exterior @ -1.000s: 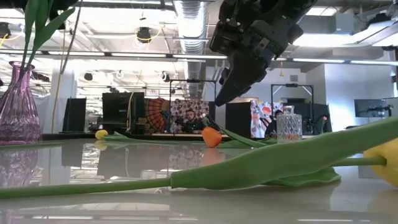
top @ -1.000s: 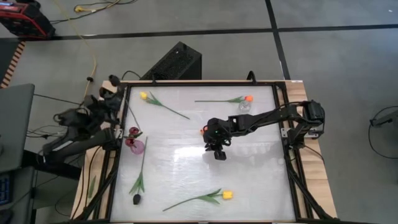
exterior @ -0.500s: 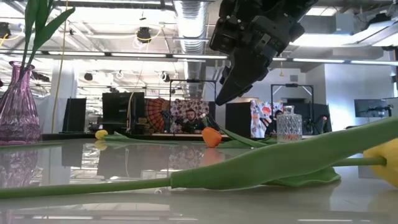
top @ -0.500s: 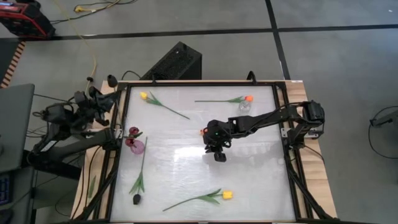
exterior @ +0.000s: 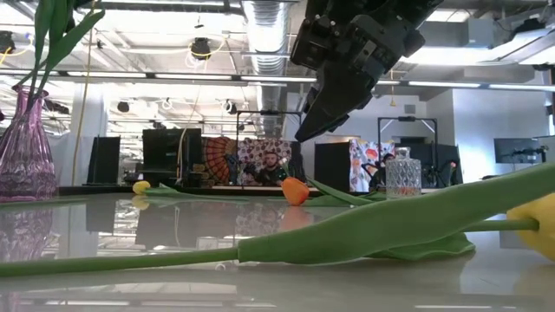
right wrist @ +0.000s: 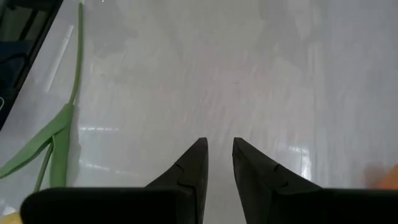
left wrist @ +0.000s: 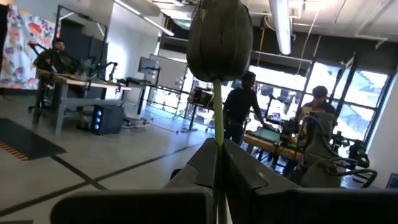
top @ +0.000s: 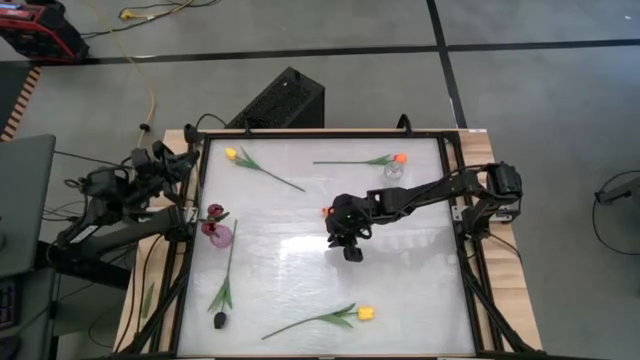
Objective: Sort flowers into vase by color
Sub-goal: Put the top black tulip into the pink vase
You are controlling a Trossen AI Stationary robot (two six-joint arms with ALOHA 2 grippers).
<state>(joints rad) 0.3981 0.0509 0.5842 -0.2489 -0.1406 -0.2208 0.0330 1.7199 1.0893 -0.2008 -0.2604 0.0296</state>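
Left pincer (left wrist: 217, 163): off the table's left edge in the high view, fingers pressed together on the thin stem of a dark tulip (left wrist: 219, 38), whose head stands upright above my fingertips in the left wrist view.

Right pincer (top: 351, 249): above the table's (top: 400, 290) centre in the high view, fingers slightly spread, pinching nothing; only bare tabletop shows between them in the right wrist view.

Orange tulip (top: 327, 211): its head shows at the left side of my right arm.

Pink vase (top: 217, 234): left edge of the table, two dark red tulips (top: 214, 211) in it.

Clear vase (top: 393, 171): upper right, touching an orange tulip lying there (top: 399, 158).

Yellow tulip (top: 231, 154): upper left, lying flat.

Second yellow tulip (top: 365, 313): lower centre, lying flat.

Black tulip (top: 219, 320): lower left, lying flat, stem running up toward the pink vase.
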